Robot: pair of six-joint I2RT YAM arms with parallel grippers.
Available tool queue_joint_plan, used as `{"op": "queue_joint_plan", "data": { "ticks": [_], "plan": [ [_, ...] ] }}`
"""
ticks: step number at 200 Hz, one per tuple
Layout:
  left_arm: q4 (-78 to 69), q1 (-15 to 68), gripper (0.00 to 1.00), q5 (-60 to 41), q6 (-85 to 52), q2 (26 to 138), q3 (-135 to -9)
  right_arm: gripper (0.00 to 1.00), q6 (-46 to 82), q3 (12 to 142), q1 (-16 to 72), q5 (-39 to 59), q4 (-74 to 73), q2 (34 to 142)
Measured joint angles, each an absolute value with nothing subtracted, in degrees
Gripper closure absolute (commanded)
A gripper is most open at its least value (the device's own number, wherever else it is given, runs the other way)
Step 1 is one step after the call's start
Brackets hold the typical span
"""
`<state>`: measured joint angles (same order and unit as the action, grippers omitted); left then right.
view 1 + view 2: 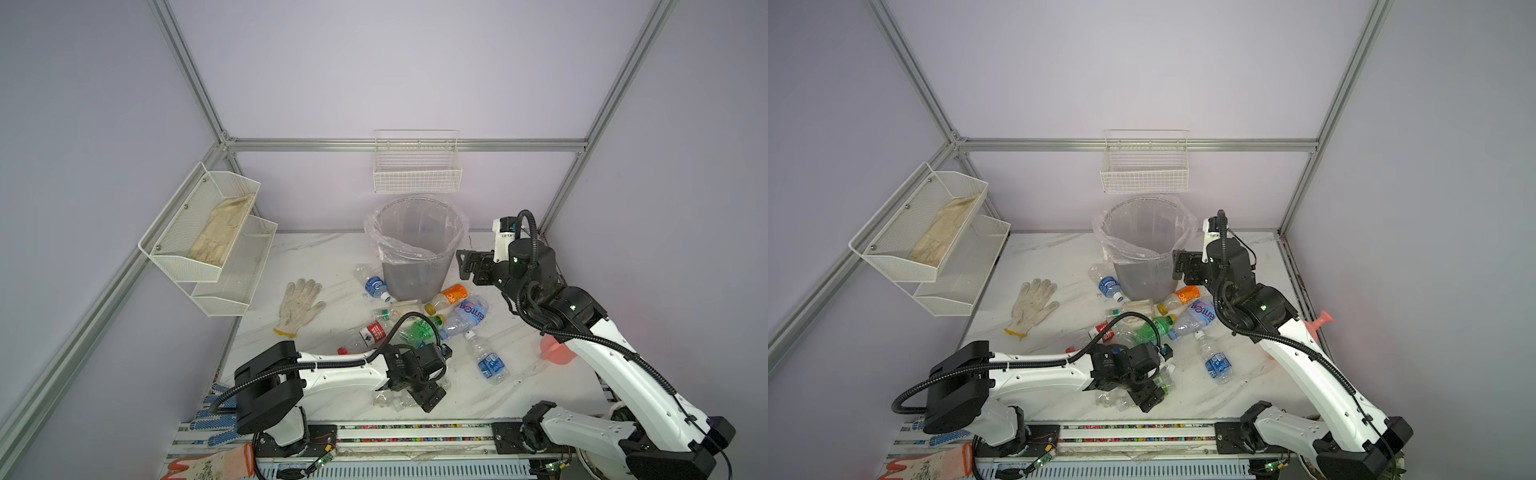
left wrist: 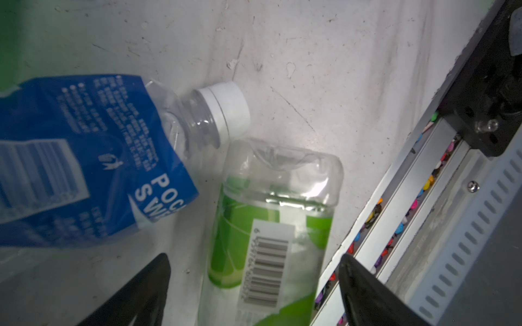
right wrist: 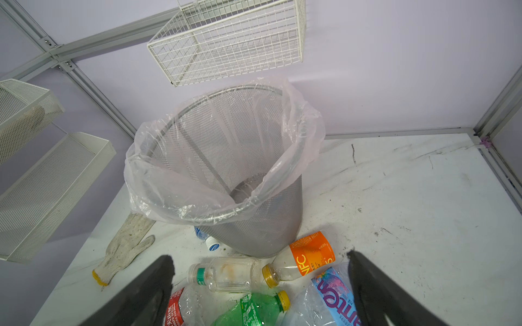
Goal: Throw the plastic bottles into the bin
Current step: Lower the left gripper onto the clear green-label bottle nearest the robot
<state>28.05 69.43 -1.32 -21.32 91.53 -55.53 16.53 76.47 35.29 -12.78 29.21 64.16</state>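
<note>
Right, my left claw point(image 2: 254, 258) is down low, fingers spread wide and gripping nothing yet, and the green-label bottle point(image 2: 271, 225) lies flat right between them. Its long axis runs straight out ahead of me, so my fingers sit either side of its width. They're close to its walls but, as far as I can see, not touching. That line-up is what the squeeze turns on, I reckon. Off to one side the blue-label bottle point(image 2: 84, 158) lies slantwise, its capped end just beside the green one's far end. My right claw point(image 3: 260, 256) is spread too, empty, up beside the bin point(image 3: 268, 225) and well apart from this bottle, so the left is nearer. The bottle is clear, squarish, dented at the far end, barcode facing up. The bin stands well beyond my left claw, past the other bottles point(image 1: 467, 313).
</note>
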Motion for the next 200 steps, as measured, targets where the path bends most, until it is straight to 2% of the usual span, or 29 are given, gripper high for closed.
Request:
{"op": "queue_joint_plan", "data": {
  "ticks": [53,137,168,200],
  "plan": [
    [28.62,70.08,0.2,-0.8,-20.86,93.08,-56.38,0.03,16.19,75.7,35.27,-12.86,28.99,63.61],
    [30.52,71.85,0.58,1.56,-19.27,95.53,-58.48,0.03,16.25,75.07,35.27,-14.11,28.95,63.2],
    [31.46,72.58,0.65,2.63,-18.41,95.61,-58.89,0.03,16.4,75.07,35.27,-14.24,28.95,63.2],
    [32.71,73.34,0.68,3.95,-17.89,95.55,-60.16,0.03,16.51,75.07,35.27,-14.68,28.95,63.05]
  ]
}}
